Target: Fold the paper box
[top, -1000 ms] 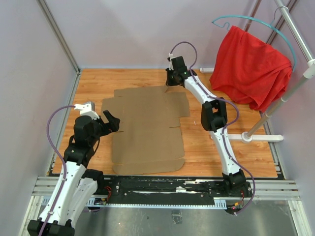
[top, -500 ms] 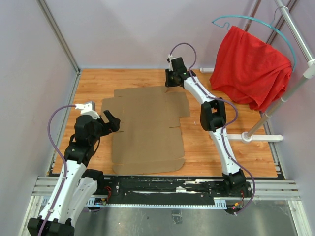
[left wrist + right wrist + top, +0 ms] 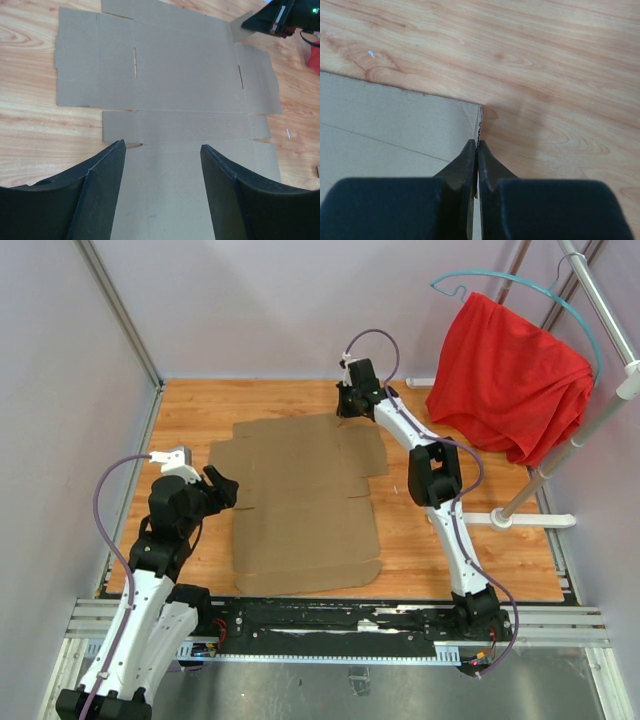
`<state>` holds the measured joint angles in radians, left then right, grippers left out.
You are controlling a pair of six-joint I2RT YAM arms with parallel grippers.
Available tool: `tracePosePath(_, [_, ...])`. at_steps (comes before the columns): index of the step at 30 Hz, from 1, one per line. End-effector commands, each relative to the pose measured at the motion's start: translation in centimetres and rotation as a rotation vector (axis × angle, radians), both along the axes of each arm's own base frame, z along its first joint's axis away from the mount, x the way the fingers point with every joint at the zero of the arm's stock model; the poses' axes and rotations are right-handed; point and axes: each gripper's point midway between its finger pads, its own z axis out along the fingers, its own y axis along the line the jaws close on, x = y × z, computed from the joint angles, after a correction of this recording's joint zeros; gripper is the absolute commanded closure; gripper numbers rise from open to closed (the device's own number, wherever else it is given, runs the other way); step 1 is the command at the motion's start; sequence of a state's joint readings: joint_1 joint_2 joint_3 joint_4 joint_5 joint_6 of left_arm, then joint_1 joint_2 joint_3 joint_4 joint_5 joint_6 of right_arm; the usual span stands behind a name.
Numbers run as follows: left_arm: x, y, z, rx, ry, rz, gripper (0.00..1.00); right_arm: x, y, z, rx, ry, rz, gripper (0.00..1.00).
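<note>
The paper box [image 3: 300,500] is a flat brown die-cut sheet lying unfolded on the wooden table; it also fills the left wrist view [image 3: 170,80]. My right gripper [image 3: 342,412] is at the sheet's far edge, shut on the corner of a flap, whose corrugated edge [image 3: 479,127] runs in between the fingertips [image 3: 478,144]. That flap is lifted slightly off the table [image 3: 239,27]. My left gripper [image 3: 222,488] hovers over the sheet's left side, jaws open [image 3: 162,145], cardboard below and nothing between them.
A red cloth [image 3: 510,380] hangs from a teal hanger on a metal rack at the back right; the rack's foot [image 3: 520,520] rests on the table's right side. Walls close in the left and back. Bare wood [image 3: 555,75] lies beyond the sheet's far edge.
The right gripper has shut on the far flap's corner. The sheet has shifted slightly to the right. The left gripper's jaws have narrowed.
</note>
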<state>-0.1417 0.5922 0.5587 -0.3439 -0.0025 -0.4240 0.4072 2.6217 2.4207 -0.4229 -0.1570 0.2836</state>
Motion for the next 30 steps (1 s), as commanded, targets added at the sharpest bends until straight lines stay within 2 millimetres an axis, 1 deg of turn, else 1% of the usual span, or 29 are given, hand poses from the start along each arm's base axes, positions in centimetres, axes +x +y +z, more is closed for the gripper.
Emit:
tracePosePath(1, [0.5,0.1,1.4,-0.001,-0.052,0.008,0.33,-1.0,0.1,2.7,-0.019,-0.089,0.047,0.99])
tracePosePath(2, [0.5,0.1,1.5,0.005,-0.053,0.008,0.30,-1.1,-0.2,3.8,-0.018,-0.119,0.046,0.99])
tracePosePath(3, [0.6,0.2,1.8,0.008,-0.057,0.015,0.24,-1.4,-0.5,4.6,-0.019,-0.141,0.045,0.99])
tracePosePath(4, [0.7,0.3,2.2,0.008,-0.067,0.019,0.13,-1.8,-0.8,5.3,-0.022,-0.161,0.050,0.99])
tracePosePath(5, [0.8,0.2,2.9,0.003,-0.087,0.017,0.09,-2.0,-0.9,6.4,-0.018,-0.195,0.051,0.99])
tracePosePath(7, [1.2,0.0,4.3,-0.025,-0.136,0.018,0.02,-2.9,-1.4,7.9,-0.010,-0.239,0.054,0.99])
tracePosePath(8, [1.5,-0.2,4.9,-0.048,-0.163,0.017,0.01,-3.4,-1.6,9.3,0.003,-0.274,0.058,0.99])
tracePosePath(9, [1.7,-0.5,5.6,-0.073,-0.192,0.008,0.01,-3.9,-1.8,9.9,0.009,-0.297,0.058,0.99])
tracePosePath(11, [2.3,-1.3,6.3,-0.108,-0.227,-0.017,0.01,-4.9,-2.3,10.9,0.021,-0.341,0.062,0.99])
tracePosePath(13, [2.9,-1.5,6.7,-0.128,-0.240,-0.016,0.01,-5.8,-2.9,11.4,0.026,-0.369,0.050,0.99])
tracePosePath(14, [3.3,-1.5,6.7,-0.131,-0.241,-0.010,0.01,-6.4,-3.3,10.9,0.023,-0.365,0.047,0.99])
tracePosePath(15, [3.7,-1.4,6.7,-0.132,-0.244,-0.003,0.01,-6.6,-3.5,11.2,0.028,-0.378,0.040,0.99])
tracePosePath(18, [5.2,-0.8,6.3,-0.130,-0.229,0.047,0.01,-7.6,-3.9,11.6,0.053,-0.406,0.029,0.99])
tracePosePath(23, [8.6,0.4,4.7,-0.094,-0.142,0.147,0.01,-7.5,-4.0,10.9,0.066,-0.367,0.001,0.99])
tracePosePath(27, [11.8,0.2,5.0,-0.077,-0.143,0.155,0.01,-7.4,-3.7,11.2,0.085,-0.362,-0.004,0.99])
tracePosePath(28, [12.7,0.2,5.5,-0.068,-0.153,0.157,0.01,-7.4,-3.7,11.4,0.090,-0.364,-0.003,0.99])
tracePosePath(30, [14.3,0.2,5.5,-0.054,-0.144,0.167,0.01,-7.7,-3.7,11.9,0.095,-0.368,0.001,0.99])
